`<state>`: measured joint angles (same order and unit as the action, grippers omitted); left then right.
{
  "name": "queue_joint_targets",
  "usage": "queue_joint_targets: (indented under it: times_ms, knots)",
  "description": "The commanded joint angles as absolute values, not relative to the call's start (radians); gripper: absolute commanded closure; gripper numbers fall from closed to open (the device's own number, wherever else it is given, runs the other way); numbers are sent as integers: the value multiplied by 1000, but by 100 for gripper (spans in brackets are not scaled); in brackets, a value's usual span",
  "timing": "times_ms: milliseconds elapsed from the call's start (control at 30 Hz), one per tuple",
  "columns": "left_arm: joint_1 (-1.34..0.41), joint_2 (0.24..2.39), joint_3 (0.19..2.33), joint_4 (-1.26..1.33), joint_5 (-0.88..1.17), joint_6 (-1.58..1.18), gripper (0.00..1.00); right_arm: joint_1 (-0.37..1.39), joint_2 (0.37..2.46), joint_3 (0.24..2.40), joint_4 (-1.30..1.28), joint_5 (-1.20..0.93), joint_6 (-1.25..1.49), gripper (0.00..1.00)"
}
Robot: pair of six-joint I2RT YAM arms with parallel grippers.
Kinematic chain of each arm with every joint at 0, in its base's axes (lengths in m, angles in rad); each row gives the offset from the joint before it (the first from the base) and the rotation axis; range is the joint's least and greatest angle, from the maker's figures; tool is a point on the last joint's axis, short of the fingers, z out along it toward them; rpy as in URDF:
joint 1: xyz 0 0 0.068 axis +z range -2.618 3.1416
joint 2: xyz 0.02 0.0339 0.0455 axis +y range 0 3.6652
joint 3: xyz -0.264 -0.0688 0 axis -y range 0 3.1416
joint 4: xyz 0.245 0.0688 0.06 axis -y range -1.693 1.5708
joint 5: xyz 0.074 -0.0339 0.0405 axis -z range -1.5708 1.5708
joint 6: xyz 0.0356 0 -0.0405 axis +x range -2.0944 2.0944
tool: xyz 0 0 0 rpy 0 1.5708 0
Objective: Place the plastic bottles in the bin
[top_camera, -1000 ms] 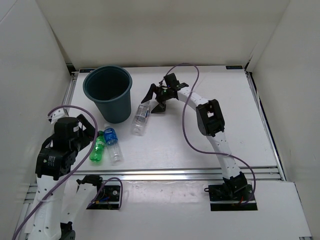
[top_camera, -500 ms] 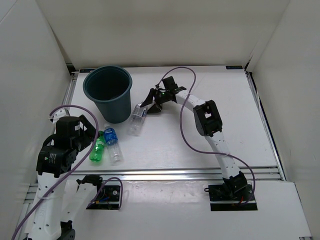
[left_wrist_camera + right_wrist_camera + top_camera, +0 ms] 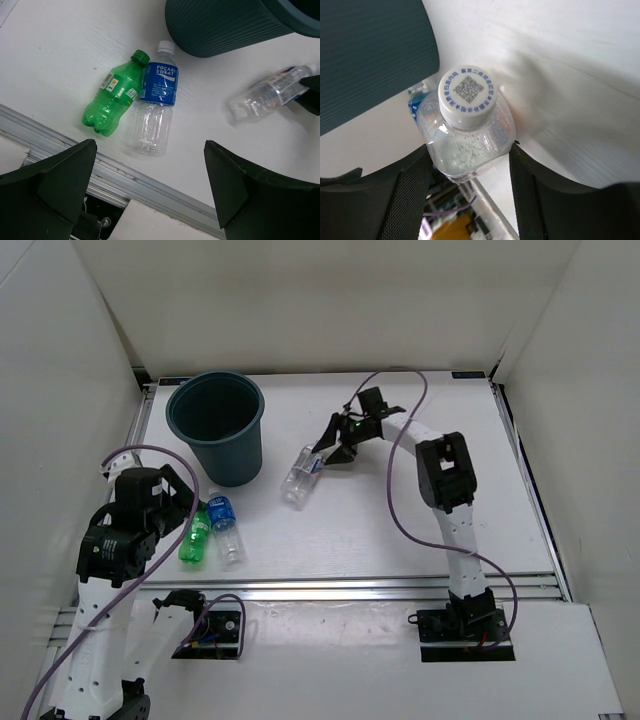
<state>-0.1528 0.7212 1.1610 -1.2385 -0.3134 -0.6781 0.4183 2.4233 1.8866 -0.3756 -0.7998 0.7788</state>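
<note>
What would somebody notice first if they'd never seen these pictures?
Probably the big dark teal bin standing at the back left of the table. To its right, the right end effector is pinching a clear bottle near its cap. A green bottle and a blue-label bottle lie side by side near the front left.

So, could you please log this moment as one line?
right gripper: shut on clear bottle | left gripper: open | bin: upright

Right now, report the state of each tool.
Left tool: open, holding nothing.
Right tool: shut on a clear bottle, near its cap.
</note>
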Motion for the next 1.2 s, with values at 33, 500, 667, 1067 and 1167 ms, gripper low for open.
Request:
queue_joint_targets:
  times_ms: [33, 500, 667, 1067, 1167]
  knots:
    - [-155, 721, 1137, -1187, -307, -681, 0, 353, 2255, 1885, -453, -735, 629, 77]
    - [-155, 752, 1117, -1085, -316, -615, 0, 319, 2069, 2224, -442, -726, 716, 79]
    - [-155, 770, 1144, -1065, -316, -588, 0, 334, 2129, 2368, -270, -738, 891, 79]
    - [-155, 799, 1227, -1161, -345, -620, 0, 561, 2292, 2511, 63, -611, 977, 66]
    - [-155, 776, 1206, -1138, -333, -620, 0, 612, 2336, 2571, 37, -569, 916, 63]
